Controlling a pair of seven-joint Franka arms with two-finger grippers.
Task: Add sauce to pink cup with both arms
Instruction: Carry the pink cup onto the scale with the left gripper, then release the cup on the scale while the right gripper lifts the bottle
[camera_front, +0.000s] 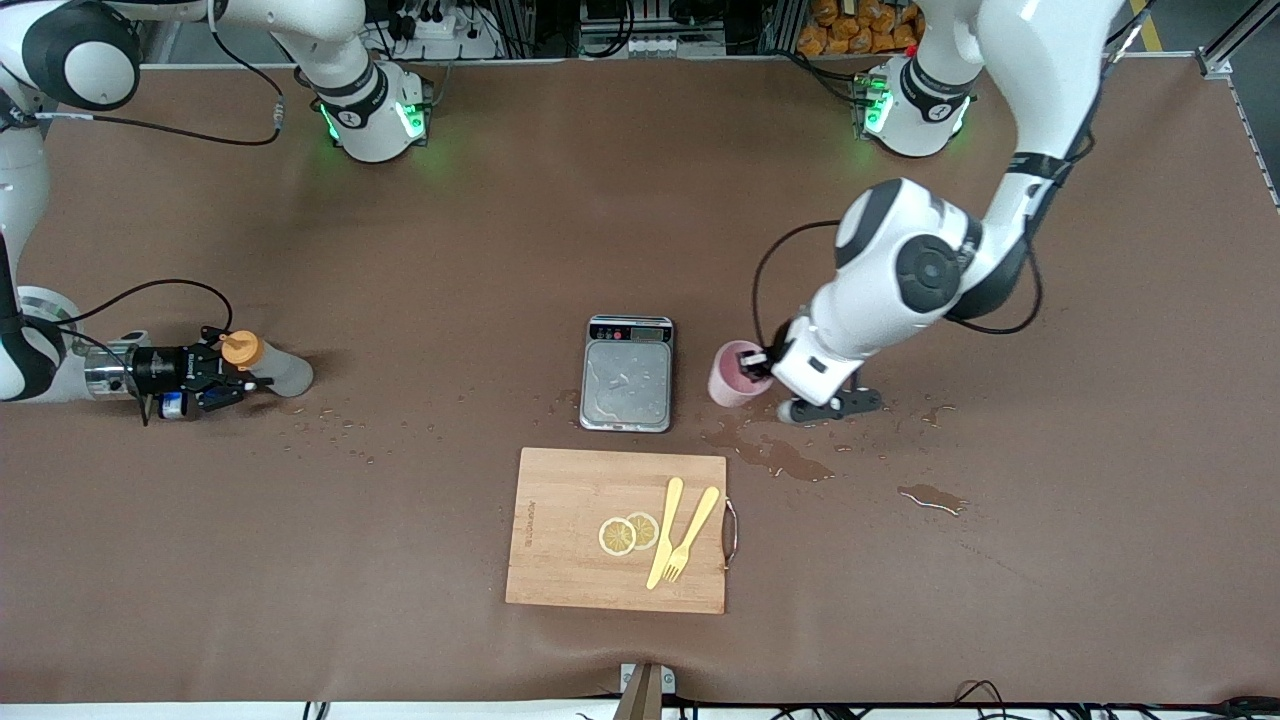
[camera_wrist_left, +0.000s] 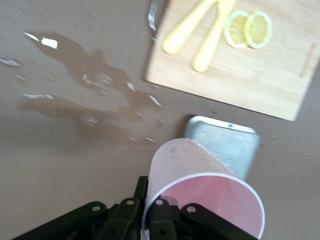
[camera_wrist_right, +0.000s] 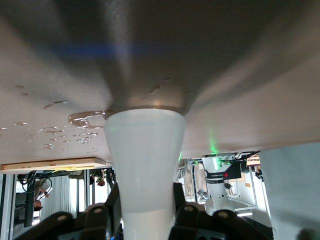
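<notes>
Nearest the front camera lies a wooden cutting board (camera_front: 615, 530) with a metal handle at the end toward the left arm; on it sit two lemon slices (camera_front: 628, 533) touching each other, and just beside them a yellow plastic knife (camera_front: 664, 533) and a yellow plastic fork (camera_front: 691, 534) lying side by side. Farther from the camera, spilled liquid (camera_front: 770, 450) spreads in puddles on the brown table (camera_front: 400, 560), with scattered drops toward the right arm's end as well. Next comes a grey scale (camera_front: 627, 373) with a wet metal tray, standing just farther from the camera than the board. Beside the scale, toward the left arm's end, the pink cup (camera_front: 737, 374) is held above the table, and the left gripper (camera_front: 762, 362) is clamped on its rim with narrow jaws; the left wrist view shows the black fingers (camera_wrist_left: 160, 215) pinching the cup's wall. At the right arm's end of the table the sauce bottle (camera_front: 268, 365) is at the table, its orange cap (camera_front: 241, 348) toward the right gripper (camera_front: 228, 372), whose jaws grip the bottle just below the cap; the right wrist view shows the whitish body between the fingers (camera_wrist_right: 187, 220).
</notes>
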